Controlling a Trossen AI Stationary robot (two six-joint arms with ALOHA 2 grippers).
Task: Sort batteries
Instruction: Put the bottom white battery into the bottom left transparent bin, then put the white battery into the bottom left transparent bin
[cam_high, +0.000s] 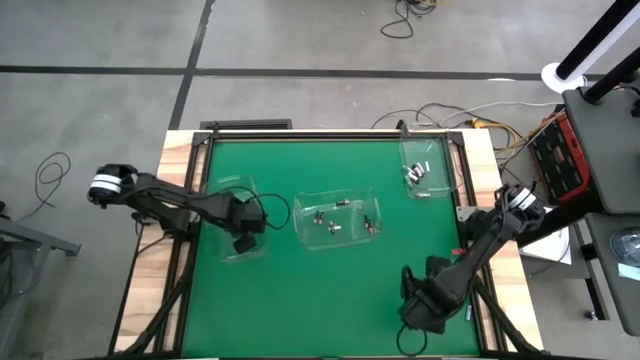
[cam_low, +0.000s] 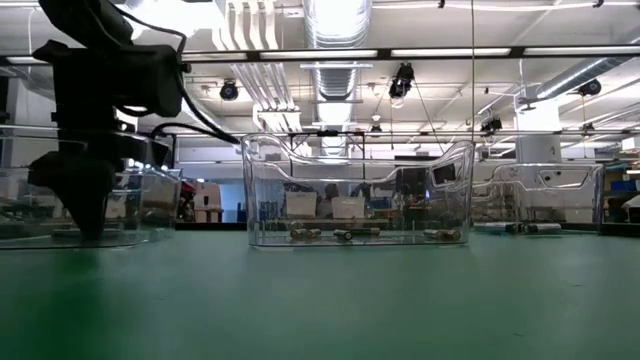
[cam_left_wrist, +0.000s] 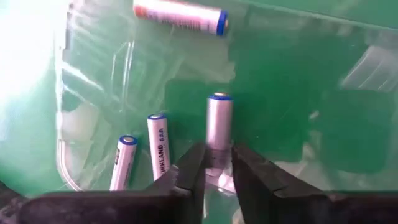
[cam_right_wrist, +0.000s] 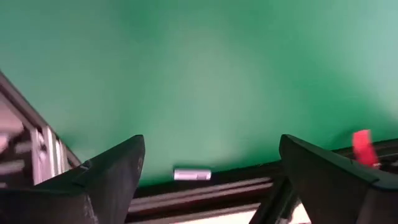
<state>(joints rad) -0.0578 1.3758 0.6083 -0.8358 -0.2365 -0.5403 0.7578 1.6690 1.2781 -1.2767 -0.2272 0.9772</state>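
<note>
My left gripper (cam_high: 243, 243) reaches down into the left clear bin (cam_high: 232, 190), shut on a silvery battery with a blue end (cam_left_wrist: 218, 121). Three more batteries lie on that bin's floor (cam_left_wrist: 158, 146), (cam_left_wrist: 122, 160), (cam_left_wrist: 180, 15). In the low view the same gripper (cam_low: 85, 222) stands inside the bin (cam_low: 150, 205). The middle bin (cam_high: 350, 192) holds several batteries (cam_high: 322, 218), and so does the right far bin (cam_high: 440, 150), among them (cam_high: 414, 174). My right gripper (cam_right_wrist: 208, 158) hovers open over the table's near right corner (cam_high: 415, 305), with nothing between its fingers. My left gripper pinches one end of the battery (cam_left_wrist: 217, 155) between its two fingertips (cam_left_wrist: 189, 165). It comes from above, and the battery sticks out beyond the fingertips, in line with them. Whether the battery's free end (cam_left_wrist: 219, 98) touches the bin floor cannot be told.
A small silvery piece (cam_right_wrist: 193, 174) lies at the edge of the green mat below my right gripper, and a small red object (cam_right_wrist: 364, 148) lies nearby. Bare green mat (cam_high: 330, 290) stretches between the bins and the near edge. Cables and a red case (cam_high: 555, 155) lie off the table's right side.
</note>
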